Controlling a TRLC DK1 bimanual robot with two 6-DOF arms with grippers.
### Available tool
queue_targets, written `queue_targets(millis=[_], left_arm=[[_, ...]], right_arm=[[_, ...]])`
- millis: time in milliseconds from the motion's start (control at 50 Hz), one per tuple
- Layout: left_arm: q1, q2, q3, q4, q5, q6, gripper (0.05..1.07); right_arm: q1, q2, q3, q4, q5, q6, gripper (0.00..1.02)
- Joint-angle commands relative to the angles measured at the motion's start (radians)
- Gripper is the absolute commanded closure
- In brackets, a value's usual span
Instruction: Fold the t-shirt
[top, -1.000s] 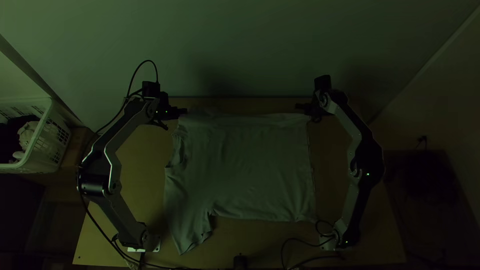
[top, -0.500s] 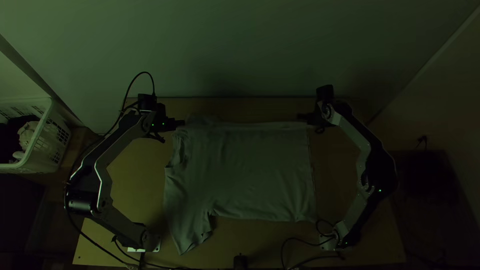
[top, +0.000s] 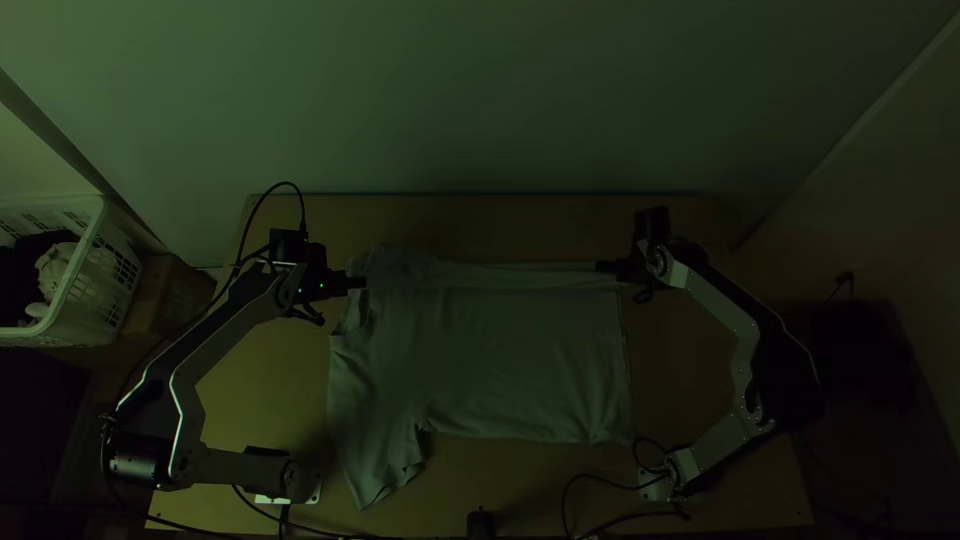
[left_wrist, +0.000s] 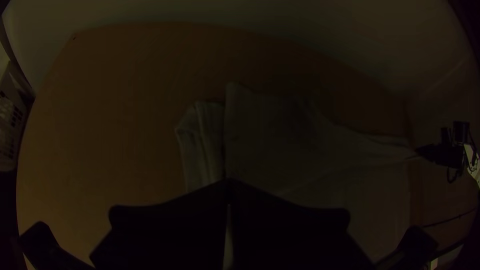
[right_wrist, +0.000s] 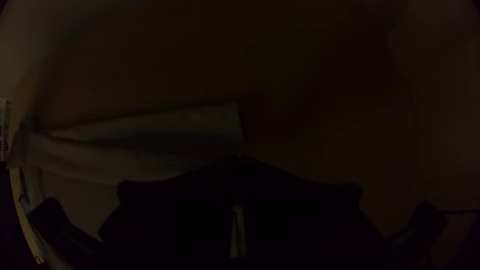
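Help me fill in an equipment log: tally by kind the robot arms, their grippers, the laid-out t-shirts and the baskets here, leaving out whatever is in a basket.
Robot arms: 2 (left arm, right arm)
Grippers: 2 (left gripper, right gripper)
T-shirt: 1
Basket: 1
Total: 6

In the top view, the left arm (top: 215, 330) leaves its base (top: 300, 485) toward 9 o'clock, bends at the elbow (top: 140, 460), and runs up toward 1 or 2 o'clock. The right arm (top: 720, 305) goes from its base (top: 660, 487) toward 2 o'clock, then turns at the elbow (top: 790, 385) toward 11. The left gripper (top: 364, 282) points to 3 o'clock, the right gripper (top: 600, 267) to 9, tips facing, well apart. Each wrist view shows its own wide black fingers closed together at their tips.
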Motion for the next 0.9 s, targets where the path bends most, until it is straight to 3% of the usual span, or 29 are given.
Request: queue_targets(millis=[0,120,160,200,240,260,280,340,400,600,880], left_arm=[[-0.003,-0.043,-0.074,0.014,0.006,-0.019,1.05],[-0.001,-0.050,-0.121,0.014,0.006,-0.031,1.04],[-0.001,-0.052,-0.131,0.014,0.006,-0.031,0.95],[-0.001,-0.057,-0.139,0.011,0.009,-0.029,0.71],[-0.001,-0.064,-0.147,0.009,0.026,-0.031,0.37],[0.002,-0.067,-0.148,0.009,0.034,-0.031,0.19],[0.003,-0.072,-0.148,0.006,0.037,-0.034,0.08],[0.020,-0.087,-0.148,-0.003,0.091,-0.056,0.09],[0.045,-0.113,-0.147,-0.008,0.146,-0.068,0.09],[0.065,-0.241,-0.151,-0.022,0.161,-0.051,0.09],[0.055,-0.416,-0.150,-0.180,0.160,0.015,0.09]], right_arm=[[0.012,-0.050,-0.060,0.020,0.011,0.002,1.00],[0.018,-0.075,-0.115,0.060,0.019,0.002,1.00],[0.018,-0.081,-0.124,0.060,0.019,0.002,0.97],[0.018,-0.090,-0.134,0.060,0.019,0.003,0.86],[0.018,-0.104,-0.147,0.060,0.019,0.005,0.73],[0.018,-0.110,-0.155,0.058,0.019,0.005,0.63],[0.018,-0.123,-0.163,0.057,0.019,0.013,0.50],[0.015,-0.161,-0.187,0.051,0.027,0.039,0.20],[0.009,-0.198,-0.210,0.043,0.027,0.051,0.08],[0.009,-0.362,-0.263,-0.040,0.025,0.051,0.04],[0.018,-0.546,-0.227,-0.339,0.027,0.077,0.04]])
